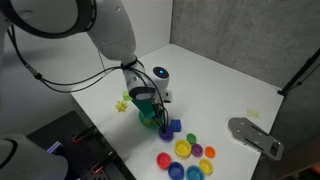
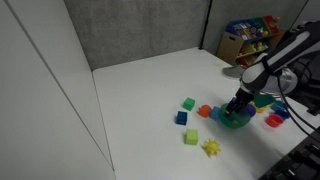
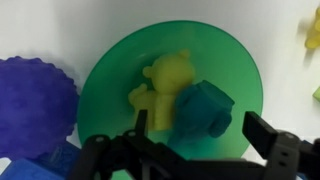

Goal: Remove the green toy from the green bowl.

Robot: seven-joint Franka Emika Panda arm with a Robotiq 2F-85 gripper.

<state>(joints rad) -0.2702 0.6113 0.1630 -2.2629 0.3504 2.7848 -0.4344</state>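
The green bowl fills the wrist view and shows in both exterior views. Inside it lie a yellow-green bear-shaped toy and a darker teal-green toy, touching each other. My gripper is open and hangs right over the bowl. One finger is at the bear's side and the other is past the teal toy, so the teal toy lies between them. In both exterior views the gripper hangs above the bowl and hides the toys.
A purple-blue bumpy ball lies beside the bowl. Several coloured cups and a blue block lie near it. Loose blocks and a yellow star lie on the white table. A grey flat object sits at one edge.
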